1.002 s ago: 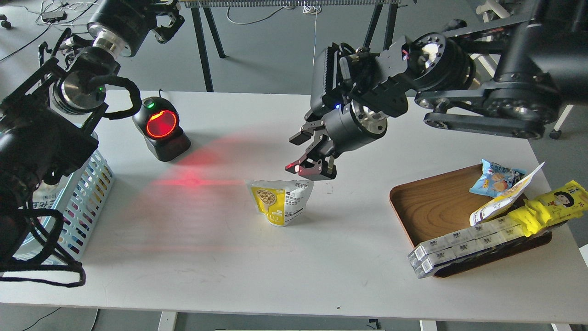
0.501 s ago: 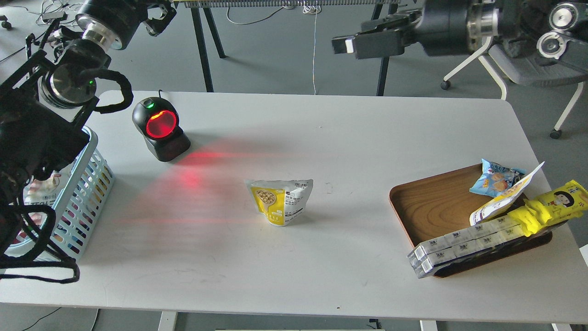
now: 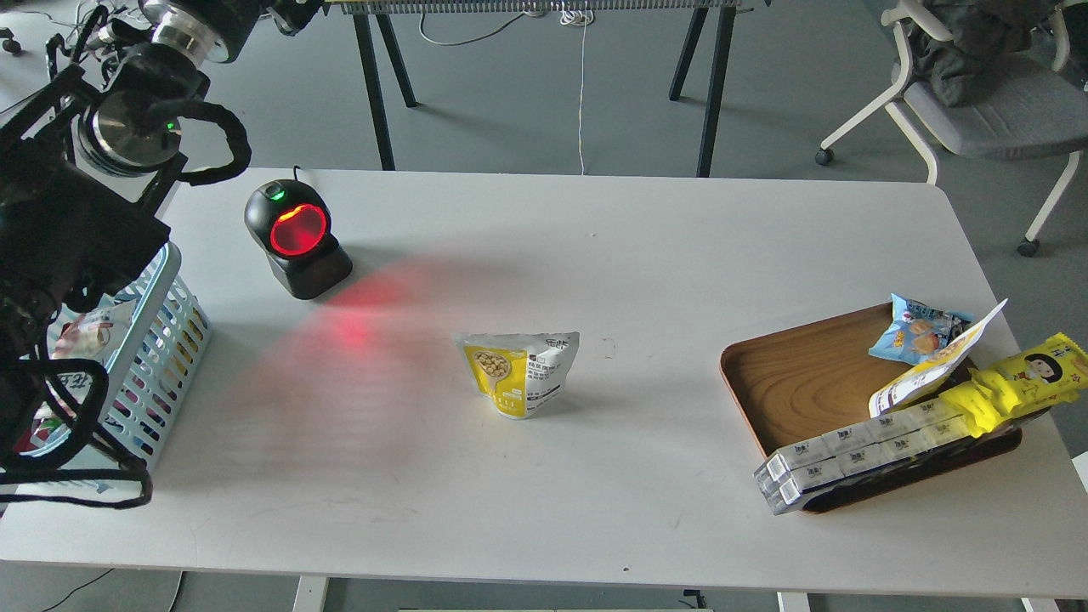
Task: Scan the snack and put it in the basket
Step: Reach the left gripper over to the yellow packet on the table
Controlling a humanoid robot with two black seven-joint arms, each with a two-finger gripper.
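The snack (image 3: 518, 372), a yellow-and-white pouch with a round picture of tan beans, stands upright on the white table (image 3: 595, 476) near its middle, with nothing touching it. The light-blue slotted basket (image 3: 166, 344) stands at the table's left edge, partly hidden behind my left arm, with some packets inside it. My left arm rises along the left side to the top edge. Only a dark bit of my left gripper (image 3: 293, 10) shows there, cut off by the frame. My right arm and gripper are out of view.
A black barcode scanner (image 3: 297, 238) with a glowing red window stands at the back left and casts red light on the table towards the pouch. A brown wooden tray (image 3: 807, 382) at the right holds a blue packet (image 3: 914, 330), a long yellow pack (image 3: 1020, 382) and a long box (image 3: 850, 455).
My right gripper, which hung open just above the pouch, rose up and back and has left the view. The pouch has stayed standing. My left arm has shifted slightly upwards.
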